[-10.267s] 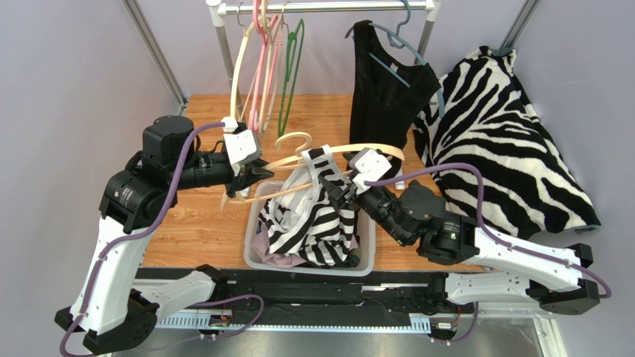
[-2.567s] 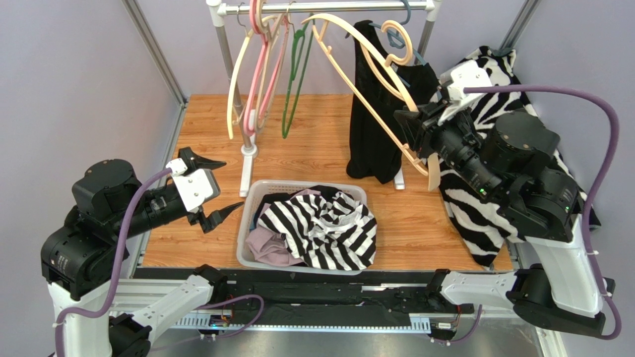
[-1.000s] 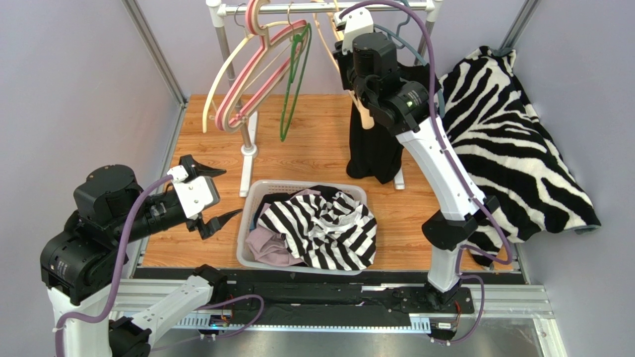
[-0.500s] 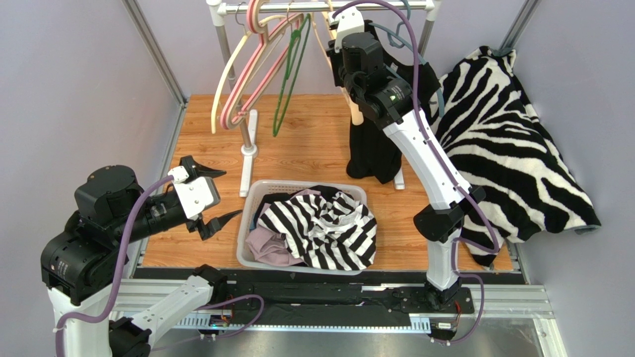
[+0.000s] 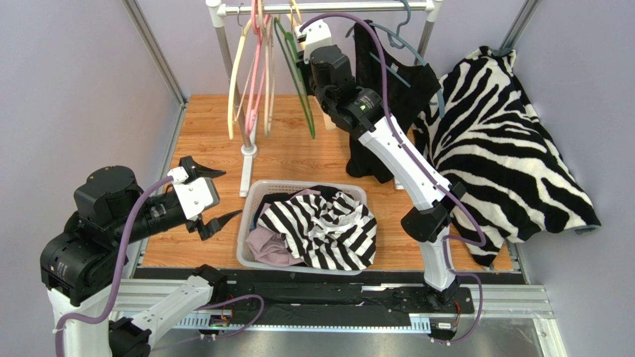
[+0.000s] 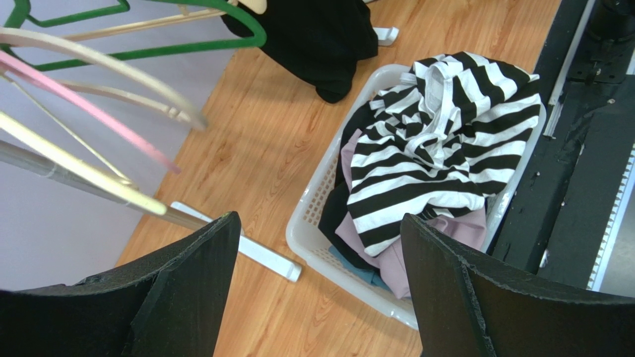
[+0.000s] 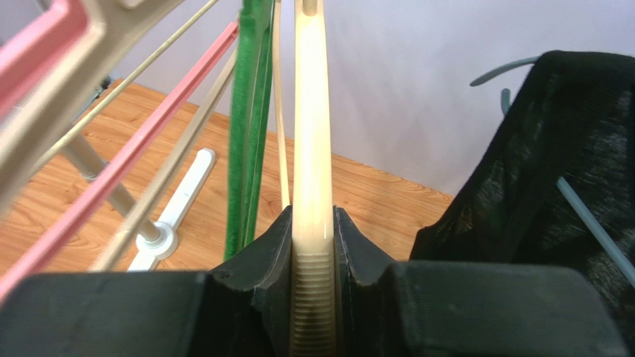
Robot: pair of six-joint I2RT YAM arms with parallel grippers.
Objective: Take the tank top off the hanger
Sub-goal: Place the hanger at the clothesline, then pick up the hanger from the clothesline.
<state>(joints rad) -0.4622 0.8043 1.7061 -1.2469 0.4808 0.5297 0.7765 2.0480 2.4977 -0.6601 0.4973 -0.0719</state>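
**Q:** How much room do you have up at the rail [image 5: 335, 7]?

**A:** Little. My right gripper [image 7: 313, 223] is pinched on a cream hanger [image 7: 311, 111]. A green hanger [image 7: 250, 111] hangs just to its left and a black top [image 7: 551, 171] to its right. A pink hanger [image 7: 149, 134] slants further left.

**Q:** And your left?

**A:** My left gripper [image 6: 317, 230] is spread wide with nothing in it, out to the left of the basket [image 5: 250, 230]. Bare wooden table [image 5: 298, 156] lies on the far side of it.

**Q:** Where is the tank top?

**A:** The striped tank top [image 6: 440, 149] lies crumpled on top of other clothes in the basket, at the near edge of the table.

**Q:** What does each camera add?

**A:** Only the top view shows the zebra cloth [image 5: 507, 149] filling the right side. My left wrist shows the rack's white foot [image 6: 246, 249] just beside the basket. My right wrist shows the grip itself, with the hanger's ribbed part between my fingers.
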